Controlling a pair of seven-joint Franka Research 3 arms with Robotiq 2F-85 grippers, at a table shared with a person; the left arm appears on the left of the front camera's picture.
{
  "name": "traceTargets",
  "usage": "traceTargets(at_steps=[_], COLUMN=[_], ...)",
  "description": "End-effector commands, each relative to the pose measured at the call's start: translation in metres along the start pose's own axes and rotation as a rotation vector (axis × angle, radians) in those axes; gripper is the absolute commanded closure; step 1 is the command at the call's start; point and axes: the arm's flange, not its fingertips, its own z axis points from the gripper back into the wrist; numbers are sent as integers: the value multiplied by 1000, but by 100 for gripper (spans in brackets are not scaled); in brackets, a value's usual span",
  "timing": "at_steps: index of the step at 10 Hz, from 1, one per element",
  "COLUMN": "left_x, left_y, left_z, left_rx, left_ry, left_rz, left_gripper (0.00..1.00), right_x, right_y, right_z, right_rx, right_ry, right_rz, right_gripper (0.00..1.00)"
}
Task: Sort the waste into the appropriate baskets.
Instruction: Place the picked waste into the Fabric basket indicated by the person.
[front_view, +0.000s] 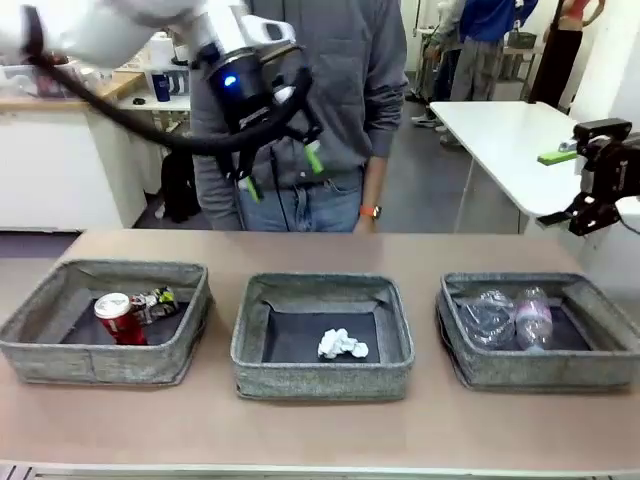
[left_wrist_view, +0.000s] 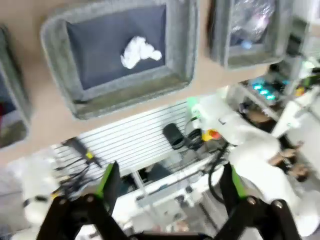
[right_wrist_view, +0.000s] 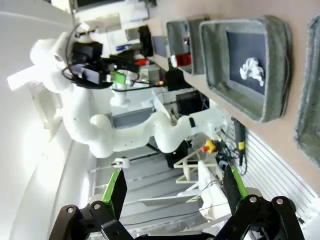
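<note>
Waste lay sorted in three baskets.
Front: can (front_view: 119, 317) left, paper ball (front_view: 342, 345) middle, bottle (front_view: 533, 318) and perhaps a cup right. Left gripper (left_wrist_view: 170, 187) and right gripper (right_wrist_view: 175, 186) each gaped empty in their wrist views.

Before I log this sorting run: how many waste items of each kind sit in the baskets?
Metal cans: 2, red drink can and crushed dark printed can
Crumpled white paper ball: 1
Clear plastics: 2, clear plastic cup and clear plastic bottle
Total: 5

three baskets (front_view: 322, 375), two cans (front_view: 120, 318) (one crushed), one paper ball (front_view: 342, 345), one bottle (front_view: 533, 318)
</note>
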Motion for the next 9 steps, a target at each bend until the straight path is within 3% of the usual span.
traceTargets(at_steps=[1, 2, 6, 7, 8, 9], left_x=[-56, -63, -88, -90, -88, -79], left_y=[70, 94, 161, 170, 176, 169], left_z=[-14, -10, -13, -15, -18, -24], left_rx=[-248, -392, -820, -869, -949, -905], left_ry=[-142, -216, -388, -409, -402, -287], left_rz=[50, 102, 174, 159, 145, 71], left_gripper=[0, 0, 0, 0, 0, 0], right_x=[13, 21, 21, 16, 12, 19], right_y=[21, 29, 58, 61, 62, 60], right_z=[-8, -29, -146, -161, -165, -159], right_rx=[66, 157, 144, 95, 70, 48], right_ry=[66, 105, 90, 35, -18, -77], right_rz=[-41, -93, -283, -293, -278, -255], right_gripper=[0, 0, 0, 0, 0, 0])
